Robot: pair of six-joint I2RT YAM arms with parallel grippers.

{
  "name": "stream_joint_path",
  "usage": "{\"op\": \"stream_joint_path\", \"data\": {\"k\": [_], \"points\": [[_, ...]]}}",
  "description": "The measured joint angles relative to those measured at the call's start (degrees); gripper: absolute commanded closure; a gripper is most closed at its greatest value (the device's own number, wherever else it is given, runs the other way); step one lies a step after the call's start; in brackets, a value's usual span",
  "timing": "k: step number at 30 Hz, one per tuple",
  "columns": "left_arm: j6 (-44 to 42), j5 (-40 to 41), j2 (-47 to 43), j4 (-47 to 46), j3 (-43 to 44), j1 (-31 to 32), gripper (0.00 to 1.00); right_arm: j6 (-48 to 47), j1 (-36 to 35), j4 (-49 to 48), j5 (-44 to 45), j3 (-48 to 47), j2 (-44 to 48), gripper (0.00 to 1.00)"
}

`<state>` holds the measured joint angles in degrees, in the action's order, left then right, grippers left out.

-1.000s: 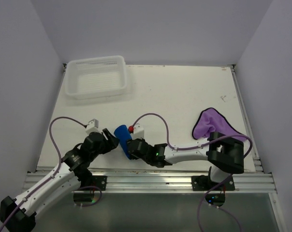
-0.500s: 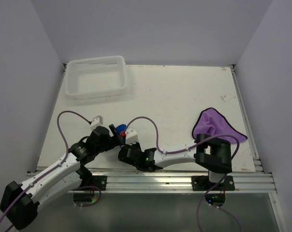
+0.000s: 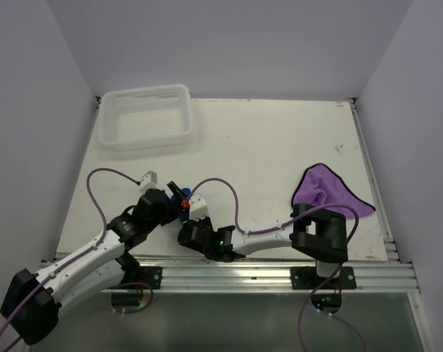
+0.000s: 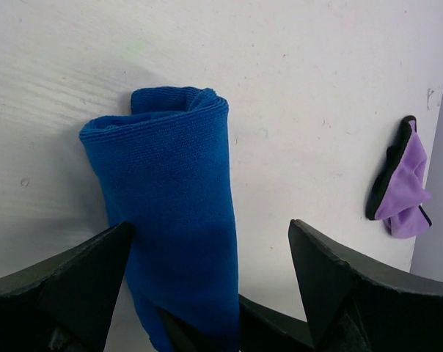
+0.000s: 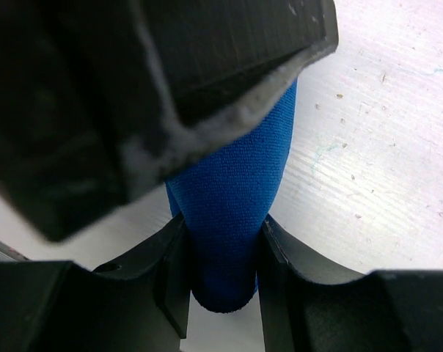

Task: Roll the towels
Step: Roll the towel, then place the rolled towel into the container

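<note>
At the far left of the table [image 3: 280,147] stands a white mesh basket [image 3: 144,116], well apart from both arms. Nearer to the front edge, left of the middle, the left gripper [image 4: 210,249] is around the blue towel [image 4: 170,213]. Its jaws are spread wide. In the left wrist view one finger is just at the side of the towel, and the other finger is clearly apart from it, with bare table between them.

The blue towel is rolled into a thick tube and lies on the table between the two grippers. In the top view only a small piece of blue shows, because the grippers cover most of it.

The right gripper [image 5: 223,271] comes from the right side and pinches one end of the roll. In the right wrist view both fingers press on the cloth. A dark part of the other gripper fills the upper part of that view.

Far to the right, near the table edge, lies the purple towel [image 3: 326,189]. It has a dark border, it is crumpled and not rolled, and no gripper touches it.
</note>
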<state>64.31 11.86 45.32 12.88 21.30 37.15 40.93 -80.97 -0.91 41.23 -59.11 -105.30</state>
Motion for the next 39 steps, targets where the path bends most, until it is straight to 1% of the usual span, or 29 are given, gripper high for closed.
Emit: {"op": "stream_joint_path", "data": {"k": [10, 16, 22, 25, 29, 31, 32, 34, 35, 37, 38, 39], "points": [[0.96, -1.97, 6.75, -2.58, -0.92, 0.00, 0.08, -0.11, -0.04, -3.61, -0.15, 1.31, -0.20, 0.61], [-0.70, -1.95, 8.83, -2.08, -0.35, 0.00, 0.08, -0.96, -0.59, -3.96, 0.28, 1.38, -0.22, 0.61], [-2.56, -1.97, 13.33, -1.49, 1.42, 0.00, 0.10, -1.64, -1.57, -4.13, 1.77, 1.38, -0.52, 0.61], [-2.91, -2.01, 14.03, -1.27, 1.42, 0.00, 0.15, -1.79, -1.73, -4.15, 2.10, 1.38, -0.59, 0.59], [-3.58, -2.03, 14.05, -1.31, 1.42, 0.00, 0.29, -1.95, -2.01, -4.22, 3.04, 1.18, -1.27, 0.56], [-3.89, -2.08, 14.08, -1.40, 1.42, 0.00, 0.33, -1.95, -2.12, -4.22, 3.17, 1.16, -1.31, 0.55], [-3.91, -2.12, 14.14, -1.53, 1.42, 0.00, 0.37, -1.95, -2.16, -4.22, 3.23, 1.16, -1.31, 0.54], [-3.93, -2.27, 14.40, -1.73, 1.42, 0.00, 0.40, -1.95, -2.19, -4.22, 3.32, 1.16, -1.31, 0.54], [-3.96, -2.34, 14.60, -1.86, 1.42, 0.00, 0.43, -1.92, -2.21, -4.22, 3.39, 1.16, -1.31, 0.53], [-3.98, -2.56, 14.99, -2.16, 1.44, 0.00, 0.45, -1.92, -2.23, -4.22, 3.50, 1.16, -1.31, 0.49], [-4.00, -2.62, 15.19, -2.27, 1.44, 0.00, 0.48, -1.90, -2.23, -4.20, 3.65, 1.16, -1.31, 0.39], [-3.98, -2.69, 15.32, -2.38, 1.44, 0.00, 0.49, -1.86, -2.23, -4.15, 3.78, 1.16, -1.31, 0.36]]}}
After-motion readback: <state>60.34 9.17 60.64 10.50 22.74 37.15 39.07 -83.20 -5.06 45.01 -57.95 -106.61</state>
